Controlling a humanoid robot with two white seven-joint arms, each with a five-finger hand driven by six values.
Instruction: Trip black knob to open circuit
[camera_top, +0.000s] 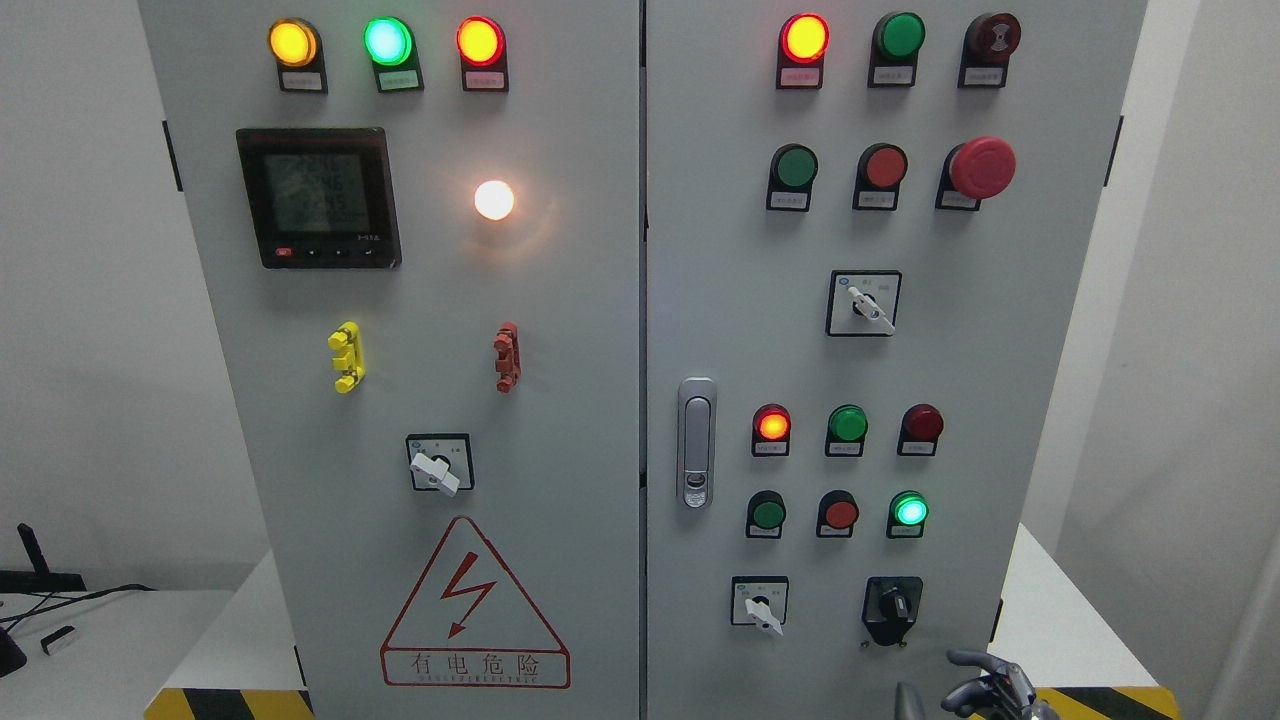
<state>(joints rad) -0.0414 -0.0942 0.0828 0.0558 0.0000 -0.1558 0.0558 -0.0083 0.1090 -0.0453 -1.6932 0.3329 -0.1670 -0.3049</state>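
Right hand (990, 690) below black knob (892, 606) — fingers loosely curled, apart, holding nothing, touching nothing.

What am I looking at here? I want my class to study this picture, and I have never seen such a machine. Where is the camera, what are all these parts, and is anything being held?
The camera sits on a humanoid robot's head, facing a grey electrical cabinet with two doors. On them are round lamps, some lit, push buttons, a small screen, a big red mushroom stop button, white turn switches, and a triangular shock-warning sign. The black knob, low on the right door, is what the robot must turn. At the bottom edge, just below the knob, the robot's right hand shows, a dark metal hand with fingers. It holds nothing and is not touching the knob. The left hand is out of view.
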